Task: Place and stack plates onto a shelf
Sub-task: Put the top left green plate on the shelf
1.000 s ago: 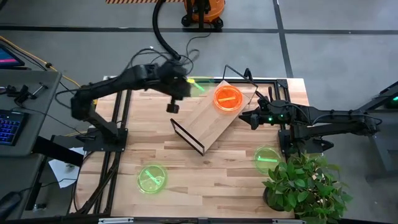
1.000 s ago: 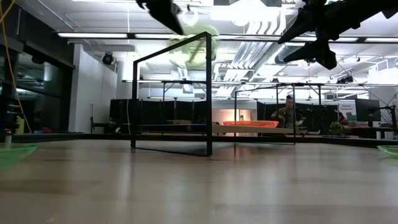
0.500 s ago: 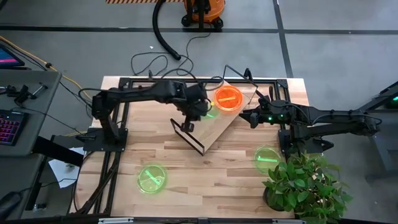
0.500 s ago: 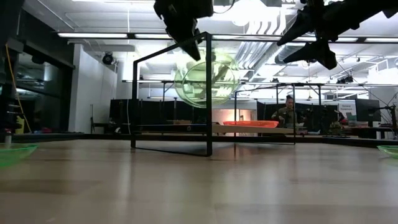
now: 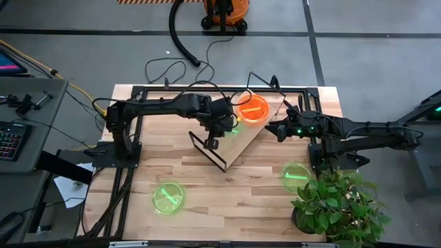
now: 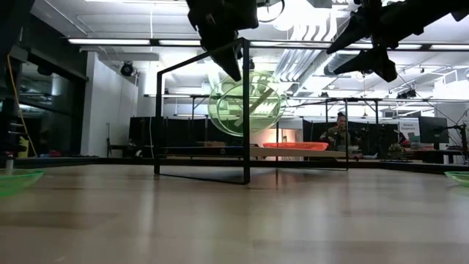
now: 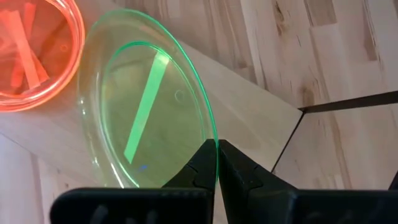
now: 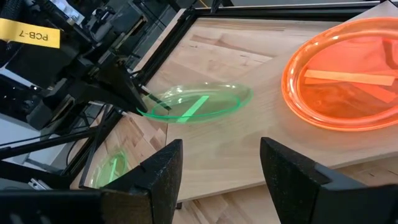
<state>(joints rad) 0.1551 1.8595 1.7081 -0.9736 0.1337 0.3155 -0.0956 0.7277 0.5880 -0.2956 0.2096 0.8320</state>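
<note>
Here we see the left hand (image 7: 217, 163) pinching a green plate (image 7: 146, 106) by its rim.
It hangs tilted over the shelf (image 5: 231, 140), beside a stack of orange plates (image 5: 253, 109); the right hand (image 8: 217, 168) waits nearby, fingers apart.

Grey floor (image 5: 386, 62), orange vacuum (image 5: 224, 14), potted plant (image 5: 337, 207), ceiling lights (image 6: 132, 42)

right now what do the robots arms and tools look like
Both arms are dark, nearly black, built of slim jointed segments. The right arm carries small green indicator lights near its wrist, by the right tool. The left tool has two flat, tapering black fingers; the right tool's fingers are broad, matte black and textured.
</note>
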